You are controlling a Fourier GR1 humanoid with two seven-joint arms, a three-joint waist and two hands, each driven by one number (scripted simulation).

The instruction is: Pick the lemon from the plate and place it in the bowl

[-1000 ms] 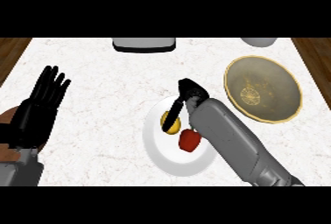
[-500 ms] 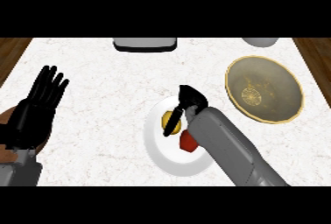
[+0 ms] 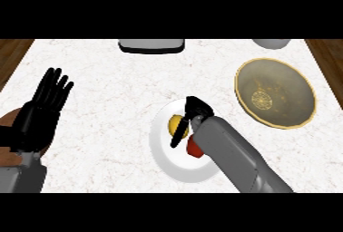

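Black fingers (image 3: pixel 179 136) of the right hand (image 3: pixel 194 113) curled down over the lemon (image 3: pixel 177 124), one dark digit crossing its yellow face, the rest bunched above and to the right of it; not yet closed round the fruit as far as can be seen, though much of the contact hidden by the hand itself. One lemon only, sitting on the white plate (image 3: pixel 167 156), in the plate's upper half; only a small yellow patch visible, so long axis and pointing direction impossible to tell. One red item (image 3: pixel 194 147) just below and to the right of the lemon, also on the plate, partly covered by the grey forearm running in from the lower right. One plate, near the middle of the pale tabletop (image 3: pixel 114 90). One bowl (image 3: pixel 275 93), gold-rimmed, well apart to the upper right. One grey object (image 3: pixel 151 45) at the far edge, one pale rounded object (image 3: pixel 271 43) at the far right corner. Left hand (image 3: pixel 40 113) resting at the left side, fingers straight and spread, upward.
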